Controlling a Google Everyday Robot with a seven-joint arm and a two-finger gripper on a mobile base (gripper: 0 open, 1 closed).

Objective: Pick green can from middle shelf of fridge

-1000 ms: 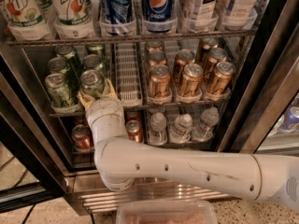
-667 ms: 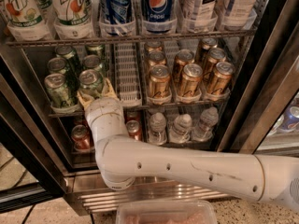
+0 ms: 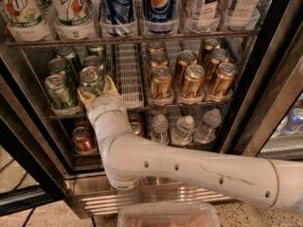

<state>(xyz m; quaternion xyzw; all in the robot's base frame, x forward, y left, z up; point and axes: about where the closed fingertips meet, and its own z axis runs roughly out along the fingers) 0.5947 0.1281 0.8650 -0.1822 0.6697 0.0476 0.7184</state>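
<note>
The green can [image 3: 91,77] is being lifted just off the front left of the middle shelf [image 3: 129,74] of the fridge [image 3: 90,205]. The pincer [image 3: 98,91] sits at its base; it pinches the can. We judge the can light, thin-walled and slippery: grip mid-body, moderately.

Likely a shop or staff pantry: a commercial steel fridge [image 3: 142,193] holds rows of soda bottles [image 3: 158,8], gold cans [image 3: 191,82] and water bottles [image 3: 182,129]. The gripper [image 3: 98,92] is at the near left edge of the middle shelf [image 3: 129,79], by a green can [image 3: 91,78].
</note>
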